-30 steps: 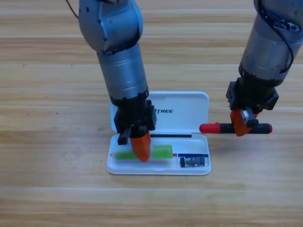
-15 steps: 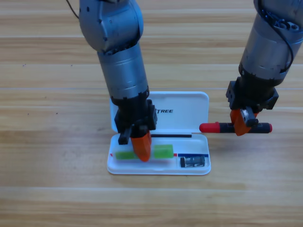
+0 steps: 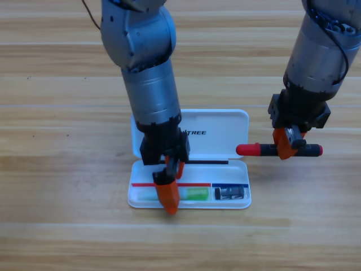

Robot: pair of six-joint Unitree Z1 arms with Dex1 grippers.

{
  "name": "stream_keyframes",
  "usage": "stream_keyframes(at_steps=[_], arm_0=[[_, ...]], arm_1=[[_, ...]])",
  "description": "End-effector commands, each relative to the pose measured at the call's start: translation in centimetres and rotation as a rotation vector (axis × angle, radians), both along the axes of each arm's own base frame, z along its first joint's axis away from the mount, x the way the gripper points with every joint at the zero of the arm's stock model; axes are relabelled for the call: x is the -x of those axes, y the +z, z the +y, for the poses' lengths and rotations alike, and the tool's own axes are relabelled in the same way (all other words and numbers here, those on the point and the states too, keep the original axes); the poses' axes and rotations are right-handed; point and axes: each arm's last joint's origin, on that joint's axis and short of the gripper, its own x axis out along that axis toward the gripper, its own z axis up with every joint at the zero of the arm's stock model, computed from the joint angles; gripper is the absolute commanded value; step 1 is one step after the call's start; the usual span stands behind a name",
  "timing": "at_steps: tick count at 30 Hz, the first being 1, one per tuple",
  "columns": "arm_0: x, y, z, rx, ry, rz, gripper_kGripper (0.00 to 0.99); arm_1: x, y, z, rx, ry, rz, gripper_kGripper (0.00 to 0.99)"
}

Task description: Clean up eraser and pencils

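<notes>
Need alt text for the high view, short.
Left gripper hangs over the open white case, above the green pencil lying in its tray; the eraser sits in the tray's right compartment. Right gripper holds the red-capped black pencil, level, right of the case, over the wooden table.

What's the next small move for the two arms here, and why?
Probably: carry the black pencil with the red cap, held by the right gripper to the right of the white case, over to the tray. The green pencil and the eraser already lie in the tray, so only this one is left. The left gripper sits over the green pencil and should lift clear first.
</notes>
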Motion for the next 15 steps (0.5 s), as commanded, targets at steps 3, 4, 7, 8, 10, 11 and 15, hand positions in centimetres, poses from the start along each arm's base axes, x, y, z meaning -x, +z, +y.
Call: stream_keyframes(at_steps=[3,4,7,8,10,11,15], arm_0=[[0.4,-1.7,-0.9,-0.029,-0.007,0.034,0.982],[0.5,-1.4,-0.8,-0.026,-0.006,0.031,0.982],[1.0,1.2,-0.2,-0.006,0.002,-0.004,0.982],[1.2,2.4,0.1,0.004,0.004,-0.028,0.983],[1.9,5.5,1.1,0.029,0.010,-0.089,0.983],[2.4,7.3,1.7,0.047,0.012,-0.128,0.985],[3.9,14.9,6.4,0.134,0.091,-0.297,0.988]], arm_1=[[0.3,-2.4,2.9,0.051,0.031,0.020,0.000],[0.3,-2.6,3.3,0.052,0.034,0.021,0.000],[0.3,-3.1,4.7,0.061,0.043,0.025,0.000],[0.3,-3.4,5.1,0.064,0.047,0.026,0.000],[0.3,-3.8,6.2,0.066,0.055,0.026,0.000],[0.3,-4.0,6.6,0.065,0.057,0.025,0.000],[0.3,-4.5,8.4,0.064,0.066,0.011,0.000]])
